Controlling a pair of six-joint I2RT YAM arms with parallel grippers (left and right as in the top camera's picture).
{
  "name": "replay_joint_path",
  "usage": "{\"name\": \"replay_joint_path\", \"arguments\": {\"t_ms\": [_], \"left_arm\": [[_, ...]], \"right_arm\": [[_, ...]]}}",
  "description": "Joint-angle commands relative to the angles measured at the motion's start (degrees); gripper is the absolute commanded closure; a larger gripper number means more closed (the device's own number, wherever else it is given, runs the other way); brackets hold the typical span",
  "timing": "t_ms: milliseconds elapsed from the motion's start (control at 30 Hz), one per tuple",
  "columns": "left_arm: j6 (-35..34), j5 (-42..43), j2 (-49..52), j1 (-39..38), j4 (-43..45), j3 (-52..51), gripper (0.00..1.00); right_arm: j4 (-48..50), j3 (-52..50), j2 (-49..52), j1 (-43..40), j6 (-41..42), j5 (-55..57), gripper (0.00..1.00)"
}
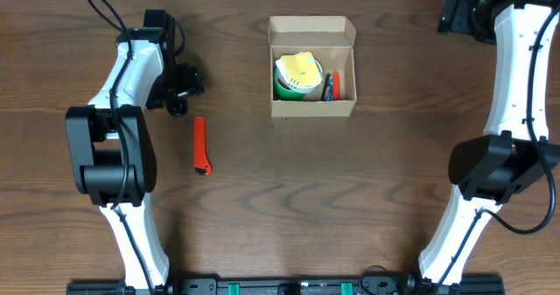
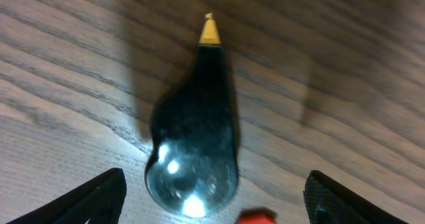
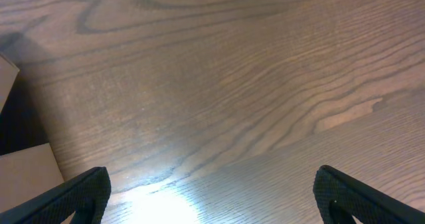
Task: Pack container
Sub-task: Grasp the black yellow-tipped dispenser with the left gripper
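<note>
The dark brown wood-grain surface [image 1: 289, 199] carries everything. Two white-and-black arms reach over it, one along each side.

The open tan-brown cardboard container [image 1: 312, 109] sits between the two grippers, to the right of the left gripper [image 2: 214, 187] and to the left of the right gripper [image 3: 212, 201], apart from both. Its hinged flap lid [image 1: 311, 28] stands folded back on the far side. A pale corner of the container shows at the left edge of the right wrist view. Inside it, a green tape roll [image 1: 285, 90] fills the left part, with a yellow notepad [image 1: 299, 67] resting tilted on top. Slim red and blue items, too small to name, stand against the right wall.

The right gripper hangs over bare wood with its fingers [image 3: 73, 197] spread wide and nothing between them.

The left gripper is also spread wide. Its dark fingers [image 2: 93, 201] show at both lower corners of the left wrist view and clamp nothing.

A slim red tool with a black end [image 1: 201, 146] lies on the surface just beside the left gripper, on the side nearer the arm's base.

A glossy black teardrop-shaped object with a small yellow tip [image 2: 196, 137] lies on the wood directly ahead of the left gripper. It lies between the lines of the two fingers and touches neither, its tip pointing away from the gripper.
</note>
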Motion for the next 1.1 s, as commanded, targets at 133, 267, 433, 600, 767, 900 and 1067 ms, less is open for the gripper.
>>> {"name": "replay_joint_path", "arguments": {"t_ms": [133,267,433,600,767,900,1067], "left_arm": [[1.14,-1.46,1.68,1.07,-0.28,0.22,0.13],[1.33,-0.68,2.99,1.60,-0.55,0.22,0.13],[2.38,0.68,4.90,1.62,-0.83,0.22,0.14],[2.38,0.68,5.35,1.64,-0.79,0.22,0.15],[2.38,0.66,5.35,1.64,-0.76,0.22,0.29],[2.36,0.66,5.35,1.62,-0.83,0.22,0.31],[2.36,0.66,5.35,1.62,-0.81,0.22,0.49]], "right_arm": [[-0.09,-0.15,-1.18,-0.46,0.20,0.17,0.01],[-0.09,-0.15,-1.18,-0.46,0.20,0.17,0.01],[-0.09,-0.15,-1.18,-0.46,0.20,0.17,0.01],[-0.09,-0.15,-1.18,-0.46,0.20,0.17,0.01],[-0.09,-0.15,-1.18,-0.46,0.20,0.17,0.01],[-0.09,-0.15,-1.18,-0.46,0.20,0.17,0.01],[-0.09,-0.15,-1.18,-0.46,0.20,0.17,0.01]]}}
